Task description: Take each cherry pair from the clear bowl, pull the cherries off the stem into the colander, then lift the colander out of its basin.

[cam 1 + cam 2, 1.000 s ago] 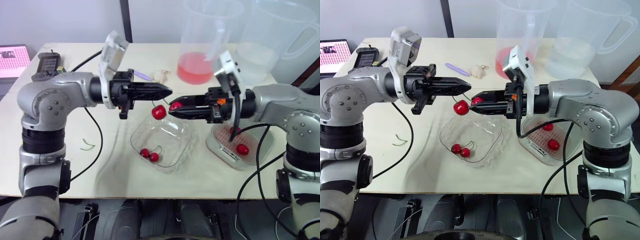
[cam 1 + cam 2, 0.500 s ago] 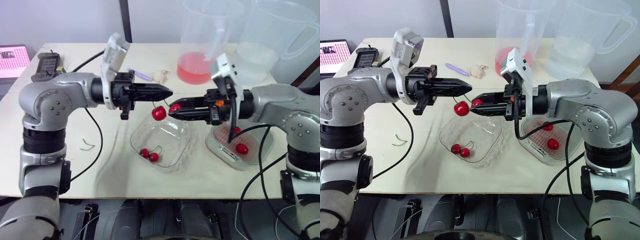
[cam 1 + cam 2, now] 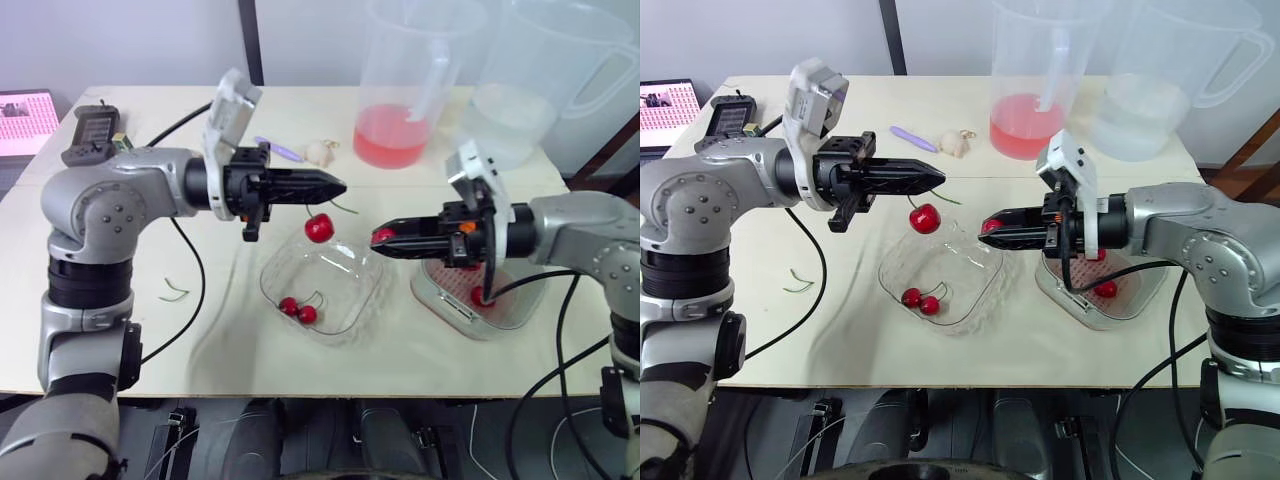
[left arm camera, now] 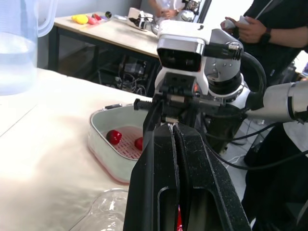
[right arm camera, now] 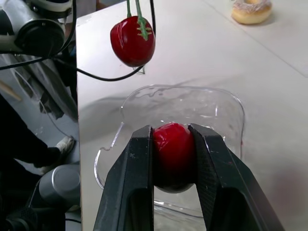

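Observation:
My left gripper (image 3: 340, 187) is shut on a green stem (image 3: 946, 198); one red cherry (image 3: 319, 228) hangs from it above the clear bowl (image 3: 352, 300). A cherry pair (image 3: 298, 308) lies in that bowl. My right gripper (image 3: 379, 238) is shut on a single cherry (image 5: 173, 153) and holds it between the bowl and the white colander (image 3: 500, 318), apart from the stem. The colander sits in its basin with red cherries (image 3: 1106, 289) inside. In the left wrist view, the fingers (image 4: 163, 159) are pressed together, with the colander (image 4: 100, 144) beyond.
A pitcher of pink liquid (image 3: 405, 100) and a clear pitcher of water (image 3: 540, 80) stand at the back right. A purple item (image 3: 283, 150), a small white object (image 3: 318, 152) and a handheld device (image 3: 92, 128) lie behind my left arm. A loose stem (image 3: 175, 293) lies at the left.
My right gripper has pulled its cherry off the stem and moved right and slightly down, toward the colander. The left gripper stays put with the stem and one hanging cherry.

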